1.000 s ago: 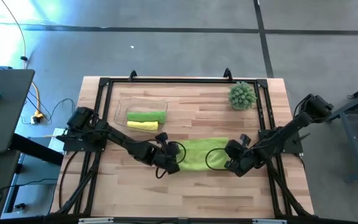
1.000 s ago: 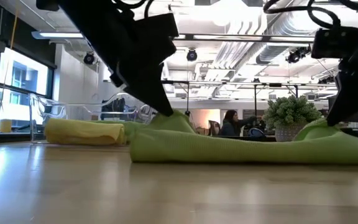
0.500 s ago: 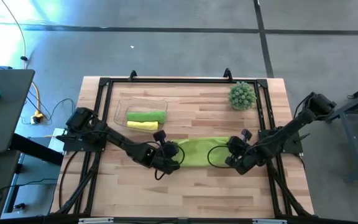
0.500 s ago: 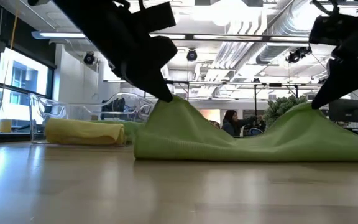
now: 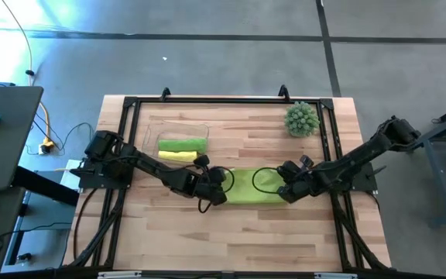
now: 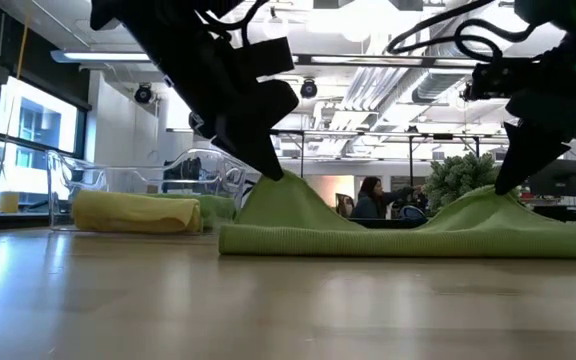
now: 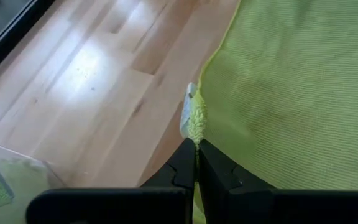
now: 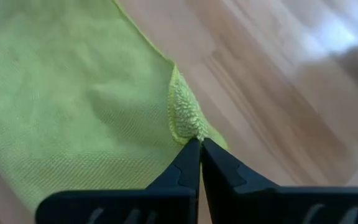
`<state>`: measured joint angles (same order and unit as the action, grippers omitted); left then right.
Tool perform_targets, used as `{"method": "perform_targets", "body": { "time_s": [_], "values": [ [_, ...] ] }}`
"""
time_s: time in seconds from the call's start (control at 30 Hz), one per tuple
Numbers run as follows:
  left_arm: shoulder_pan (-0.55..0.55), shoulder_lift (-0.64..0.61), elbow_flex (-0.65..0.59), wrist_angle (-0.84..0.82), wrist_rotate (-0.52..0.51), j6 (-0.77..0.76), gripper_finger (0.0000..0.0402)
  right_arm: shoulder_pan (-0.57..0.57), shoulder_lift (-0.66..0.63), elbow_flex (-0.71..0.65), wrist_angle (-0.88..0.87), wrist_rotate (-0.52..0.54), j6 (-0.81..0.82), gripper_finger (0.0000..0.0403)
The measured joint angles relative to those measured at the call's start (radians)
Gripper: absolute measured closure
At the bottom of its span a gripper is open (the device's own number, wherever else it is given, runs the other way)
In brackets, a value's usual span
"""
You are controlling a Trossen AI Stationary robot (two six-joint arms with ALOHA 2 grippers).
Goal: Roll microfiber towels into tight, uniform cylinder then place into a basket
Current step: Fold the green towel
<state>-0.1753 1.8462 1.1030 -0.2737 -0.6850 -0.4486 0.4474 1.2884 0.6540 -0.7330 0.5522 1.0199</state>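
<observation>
Towels already rolled, one lime green [image 5: 183,144] and one yellow [image 5: 177,156], lie in the clear basket [image 5: 150,132] at the left. Mid-tabletop [image 5: 231,232], the left claw [image 5: 217,186] pinches the third lime green towel [image 5: 248,188] by one corner and the right claw [image 5: 284,186] pinches the opposite one. It tents limply from both pinches, so it looks light and floppy, and hemmed corners seem the surest hold.

I am carrying the near edge of the lime towel [image 5: 248,187] toward the far side with my left tool [image 5: 217,186] and right tool [image 5: 283,187], folding it narrower.

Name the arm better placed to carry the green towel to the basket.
Left, probably: its tool pinches the towel end nearer the basket; the right tool pinches the far end.
</observation>
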Motion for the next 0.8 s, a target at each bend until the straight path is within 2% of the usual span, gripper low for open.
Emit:
{"method": "perform_targets", "body": {
  "time_s": [0.2, 0.4, 0.53, 0.7, 0.8],
  "values": [
    [0.018, 0.0, 0.0, 0.0, 0.011, 0.015, 0.0398, -0.012, 0.0, 0.0, 0.0, -0.038, -0.012, 0.0387],
    [0.019, 0.0, 0.0, 0.0, 0.045, 0.024, 0.0397, -0.011, 0.0, 0.0, 0.0, -0.063, -0.042, 0.03],
    [0.019, 0.0, 0.0, 0.0, 0.045, 0.025, 0.0397, -0.015, -0.001, 0.005, 0.005, -0.14, -0.033, 0.0256],
    [0.019, 0.0, 0.0, -0.004, 0.042, 0.041, 0.0394, 0.001, 0.008, -0.014, 0.139, -0.183, -0.034, 0.0243],
    [0.016, 0.0, 0.0, -0.031, 0.021, 0.041, 0.0377, 0.019, 0.032, -0.043, 0.231, -0.188, -0.034, 0.0242]
  ]
}}
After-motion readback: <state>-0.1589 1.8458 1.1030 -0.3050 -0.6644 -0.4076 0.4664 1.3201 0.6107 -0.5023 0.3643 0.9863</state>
